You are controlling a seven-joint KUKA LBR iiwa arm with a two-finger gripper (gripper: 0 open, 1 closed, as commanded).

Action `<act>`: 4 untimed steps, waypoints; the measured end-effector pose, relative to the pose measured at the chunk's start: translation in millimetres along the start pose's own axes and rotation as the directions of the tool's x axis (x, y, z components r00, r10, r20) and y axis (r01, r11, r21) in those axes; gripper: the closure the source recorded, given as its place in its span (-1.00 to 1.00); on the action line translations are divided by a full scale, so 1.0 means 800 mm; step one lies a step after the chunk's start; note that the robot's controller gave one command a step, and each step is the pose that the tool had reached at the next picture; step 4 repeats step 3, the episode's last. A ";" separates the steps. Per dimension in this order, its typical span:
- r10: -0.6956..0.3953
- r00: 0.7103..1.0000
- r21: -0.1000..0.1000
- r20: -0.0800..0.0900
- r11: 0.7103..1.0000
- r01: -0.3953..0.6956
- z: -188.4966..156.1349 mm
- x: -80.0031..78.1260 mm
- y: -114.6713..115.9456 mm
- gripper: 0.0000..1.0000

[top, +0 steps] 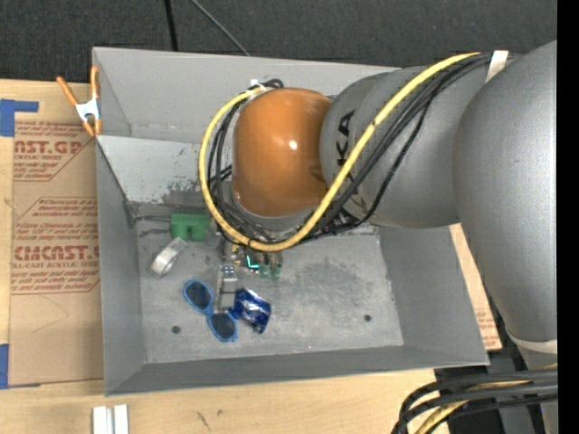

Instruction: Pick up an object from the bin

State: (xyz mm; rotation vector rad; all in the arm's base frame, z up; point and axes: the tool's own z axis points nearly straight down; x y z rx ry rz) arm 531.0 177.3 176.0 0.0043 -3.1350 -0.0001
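My gripper [230,280] reaches down from under the orange wrist cover, near the middle of the bin floor. Its tip is just above a shiny dark-blue crumpled piece [252,309], close to it or touching it. Left of that lies a pair of blue oval, lens-like pieces [197,295], joined at an angle, the lower one [222,325] nearer the front wall. A green block [190,226] lies by the left wall, partly under the cables. A small whitish cylinder [166,259] lies tilted just below it.
The orange cover and the big grey arm hide the back and right of the bin. The bare grey floor stretches to the right of the gripper. The bin's sloping walls close in on the left and front.
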 end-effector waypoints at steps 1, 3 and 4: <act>-0.220 0.976 0.001 0.002 0.976 0.220 0.137 0.005 -0.024 -1.00; -0.250 0.968 0.001 0.017 0.968 0.250 -0.081 0.014 0.000 1.00; -0.250 0.968 0.001 0.017 0.968 0.250 -0.081 0.014 0.000 1.00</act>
